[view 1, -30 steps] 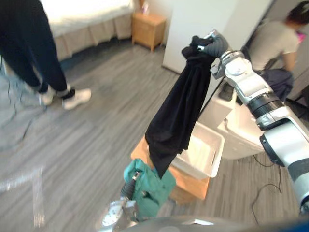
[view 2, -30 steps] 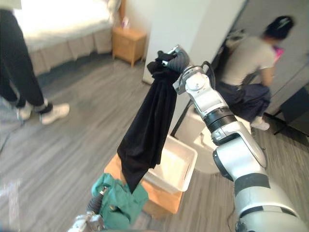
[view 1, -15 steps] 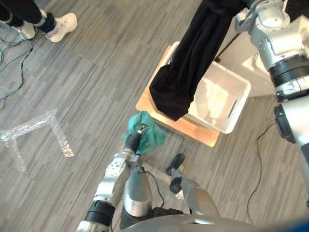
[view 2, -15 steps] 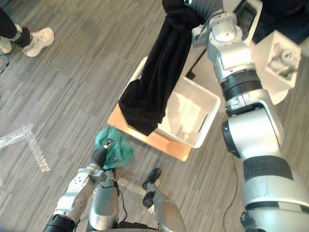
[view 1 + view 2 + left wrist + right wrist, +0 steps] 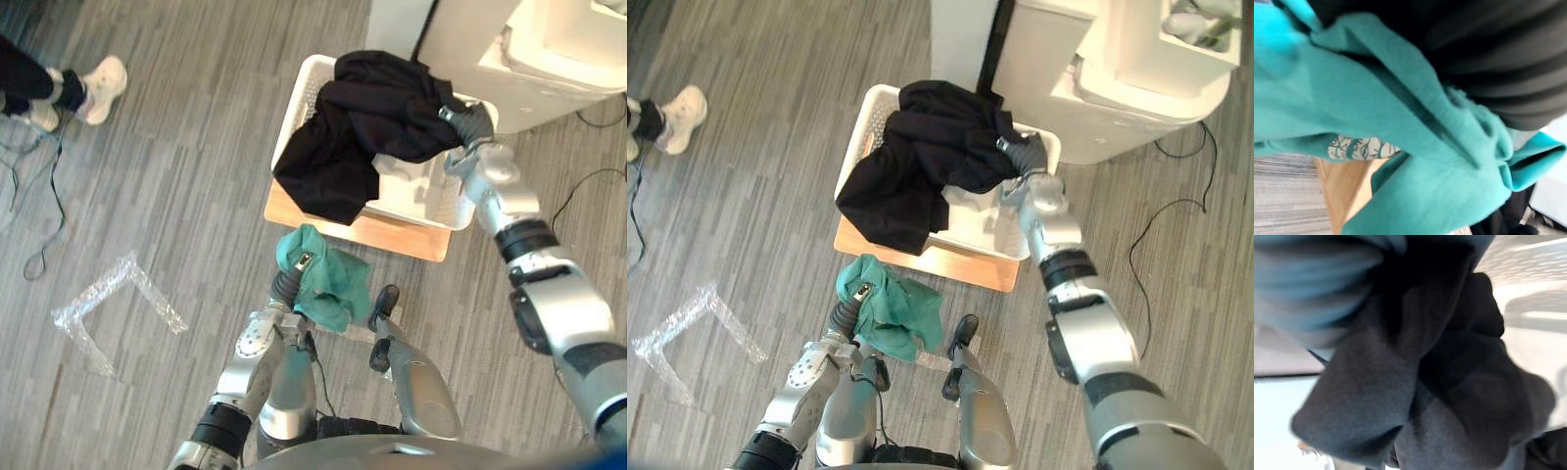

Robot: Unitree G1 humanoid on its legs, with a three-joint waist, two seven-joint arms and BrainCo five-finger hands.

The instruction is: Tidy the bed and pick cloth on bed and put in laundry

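A black cloth [image 5: 362, 127] lies heaped in the white laundry basket [image 5: 443, 204]. One end spills over the rim on the side away from the right hand [image 5: 473, 125], which sits at the opposite rim, touching the cloth. The right wrist view has dark folds bunched close against that hand; it still grips them. The basket stands on a low wooden bench [image 5: 392, 235]. Beside the bench, the left hand [image 5: 854, 302] is closed on a bunched teal cloth [image 5: 328, 284], whose patterned tag [image 5: 1359, 147] appears in the left wrist view.
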